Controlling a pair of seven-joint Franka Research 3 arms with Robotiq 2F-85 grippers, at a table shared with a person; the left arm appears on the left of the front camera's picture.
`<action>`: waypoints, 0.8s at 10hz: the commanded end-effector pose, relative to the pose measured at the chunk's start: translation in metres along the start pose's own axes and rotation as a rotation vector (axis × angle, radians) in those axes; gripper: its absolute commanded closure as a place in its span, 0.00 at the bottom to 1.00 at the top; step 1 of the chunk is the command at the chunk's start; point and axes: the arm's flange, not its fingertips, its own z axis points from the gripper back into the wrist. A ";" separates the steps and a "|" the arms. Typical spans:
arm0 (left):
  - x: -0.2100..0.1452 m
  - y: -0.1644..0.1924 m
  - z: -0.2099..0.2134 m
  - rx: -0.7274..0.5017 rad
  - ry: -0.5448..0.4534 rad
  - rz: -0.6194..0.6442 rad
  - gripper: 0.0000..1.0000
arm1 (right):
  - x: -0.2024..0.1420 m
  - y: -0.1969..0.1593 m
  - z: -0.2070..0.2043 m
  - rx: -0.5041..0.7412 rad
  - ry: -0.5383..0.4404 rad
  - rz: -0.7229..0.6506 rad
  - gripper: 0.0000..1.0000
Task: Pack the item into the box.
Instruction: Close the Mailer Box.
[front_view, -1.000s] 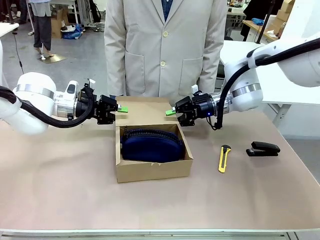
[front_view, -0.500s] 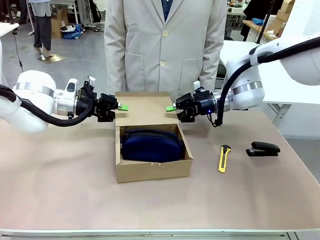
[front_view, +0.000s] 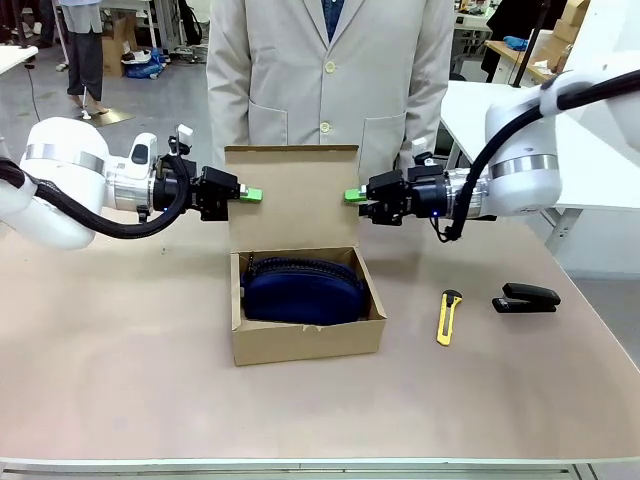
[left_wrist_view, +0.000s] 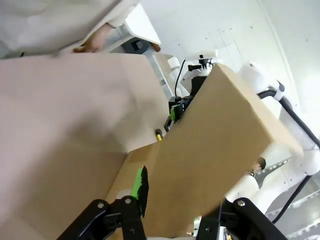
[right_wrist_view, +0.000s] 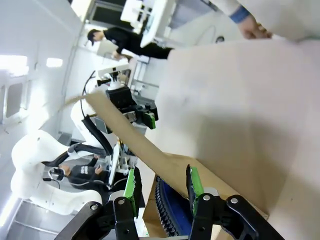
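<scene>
The box (front_view: 308, 338), a brown cardboard carton, sits mid-table with the item (front_view: 303, 290), a dark navy zip pouch, lying inside it. Its hinged lid flap (front_view: 291, 195) stands upright at the far side. My left gripper (front_view: 247, 194) is at the flap's left edge and my right gripper (front_view: 352, 196) at its right edge, both level with its middle. In the left wrist view the flap (left_wrist_view: 215, 150) runs between the parted fingers of my left gripper (left_wrist_view: 187, 192). In the right wrist view the flap (right_wrist_view: 125, 135) enters edge-on between the parted fingers of my right gripper (right_wrist_view: 162, 175), above the pouch (right_wrist_view: 172, 212).
A yellow utility knife (front_view: 449, 316) and a black stapler (front_view: 526, 297) lie right of the box. A person in a light coat (front_view: 330, 90) stands just behind the flap, arms down. The tan table (front_view: 120, 350) has free room left and front.
The lid flap has swung up from leaning back partly raised to standing upright. Both grippers have risen with its side edges.
</scene>
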 end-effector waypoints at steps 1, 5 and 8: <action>-0.005 -0.010 -0.006 -0.048 -0.013 -0.113 0.50 | -0.023 0.010 0.012 0.037 -0.082 0.095 0.50; -0.005 -0.024 -0.008 -0.134 0.048 -0.234 0.50 | -0.035 0.013 0.001 0.070 -0.068 0.195 0.50; -0.001 -0.033 -0.013 -0.174 0.092 -0.298 0.50 | -0.031 0.015 0.004 0.050 -0.047 0.176 0.50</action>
